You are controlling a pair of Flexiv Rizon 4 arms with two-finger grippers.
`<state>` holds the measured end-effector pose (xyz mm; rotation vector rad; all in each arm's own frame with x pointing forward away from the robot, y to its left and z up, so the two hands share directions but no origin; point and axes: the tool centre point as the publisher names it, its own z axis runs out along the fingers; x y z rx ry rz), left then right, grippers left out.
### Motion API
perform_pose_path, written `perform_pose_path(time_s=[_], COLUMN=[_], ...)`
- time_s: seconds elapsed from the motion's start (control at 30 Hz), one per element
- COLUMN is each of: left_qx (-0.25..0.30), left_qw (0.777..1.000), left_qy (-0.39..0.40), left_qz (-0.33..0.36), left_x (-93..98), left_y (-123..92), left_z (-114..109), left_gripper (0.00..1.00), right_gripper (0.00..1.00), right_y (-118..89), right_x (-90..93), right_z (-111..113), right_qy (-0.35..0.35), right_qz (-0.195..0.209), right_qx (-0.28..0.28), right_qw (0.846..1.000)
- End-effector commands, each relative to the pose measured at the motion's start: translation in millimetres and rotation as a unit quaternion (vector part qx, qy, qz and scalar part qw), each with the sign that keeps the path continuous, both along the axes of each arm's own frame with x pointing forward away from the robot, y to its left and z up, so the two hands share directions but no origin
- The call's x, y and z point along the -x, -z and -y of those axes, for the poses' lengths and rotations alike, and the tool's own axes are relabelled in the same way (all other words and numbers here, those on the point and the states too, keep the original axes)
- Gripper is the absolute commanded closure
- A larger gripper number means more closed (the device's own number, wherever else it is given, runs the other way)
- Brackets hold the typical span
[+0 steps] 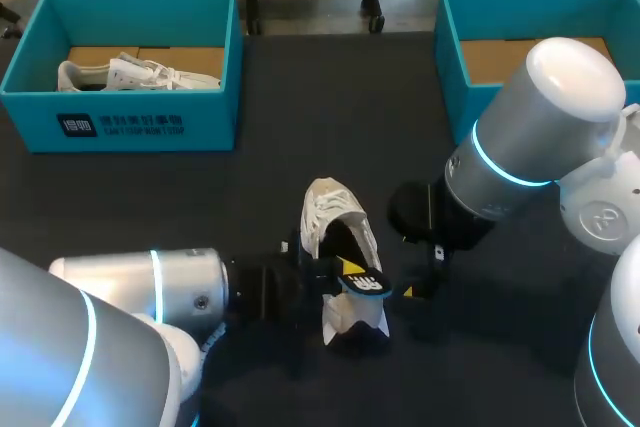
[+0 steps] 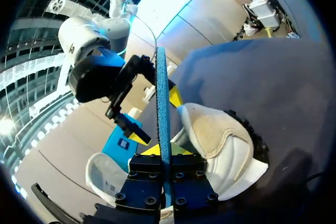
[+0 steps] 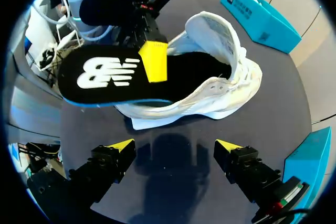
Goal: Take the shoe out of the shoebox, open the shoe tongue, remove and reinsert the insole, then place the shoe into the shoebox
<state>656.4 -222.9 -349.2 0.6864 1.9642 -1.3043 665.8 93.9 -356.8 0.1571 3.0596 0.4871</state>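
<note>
The white shoe lies in the near middle of the dark table, well apart from both boxes and the far edge. The left arm comes in low from the near left. The left gripper is clamped on the black insole, whose heel end sticks out past the shoe's heel. The right arm reaches in from the right. The right gripper hovers just right of the shoe, its fingers apart and holding nothing. The left shoebox, at the far left, holds a second shoe. The right shoebox, at the far right, shows a brown cardboard floor and is partly hidden by the arm.
</note>
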Motion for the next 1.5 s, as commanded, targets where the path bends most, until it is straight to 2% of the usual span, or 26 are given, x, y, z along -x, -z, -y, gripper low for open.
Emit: perform_pose_path(time_s=[0.03, 0.3, 0.5, 0.53, 0.57, 0.63, 1.03, 1.1, 1.13, 1.17, 1.3, 1.5], left_qx=[-0.005, 0.003, 0.011, 0.012, 0.015, 0.019, 0.038, 0.033, 0.03, 0.026, 0.011, -0.012], left_qw=[1.0, 1.0, 0.999, 0.999, 0.999, 0.998, 0.997, 0.997, 0.997, 0.998, 0.999, 0.999], left_qy=[-0.021, -0.019, -0.005, -0.004, -0.002, 0.001, 0.029, 0.035, 0.038, 0.041, 0.049, 0.038], left_qz=[0.004, 0.002, -0.036, -0.039, -0.046, -0.053, -0.06, -0.058, -0.054, -0.049, -0.02, 0.029], left_x=[-10.0, -11.5, -6.1, -5.4, -5.5, -4.4, 9.6, 12.1, 13.2, 13.9, 13.4, 0.7], left_y=[7, -1, -6, -7, -8, -11, -25, -23, -21, -20, -11, 3], left_z=[12, 5, 1, 1, 0, -2, -7, -4, -3, -2, -2, -2], left_gripper=[1.0, 1.0, 1.0, 0.84, 0.76, 0.74, 0.76, 0.81, 0.95, 1.0, 1.0, 1.0], right_gripper=[0.0, 0.0, 0.0, 0.0, 0.0, 0.0, 0.0, 0.0, 0.0, 0.0, 0.0, 0.0], right_y=[1, 1, 1, 1, 1, 1, 1, 1, 1, 1, 1, 1], right_x=[1.1, 1.1, 1.1, 1.1, 1.1, 1.1, 1.1, 1.1, 1.1, 1.1, 1.1, 1.1], right_z=[0, 0, 0, 0, 0, 0, 0, 0, 0, 0, 0, 0], right_qy=[0.0, 0.0, 0.0, 0.0, 0.0, 0.0, 0.0, 0.0, 0.0, 0.0, 0.0, 0.0], right_qz=[0.001, 0.001, 0.001, 0.001, 0.001, 0.001, 0.001, 0.001, 0.001, 0.001, 0.001, 0.001], right_qx=[-0.001, -0.001, -0.001, -0.001, -0.001, -0.001, -0.001, -0.001, -0.001, -0.001, -0.001, -0.001], right_qw=[1.0, 1.0, 1.0, 1.0, 1.0, 1.0, 1.0, 1.0, 1.0, 1.0, 1.0, 1.0])
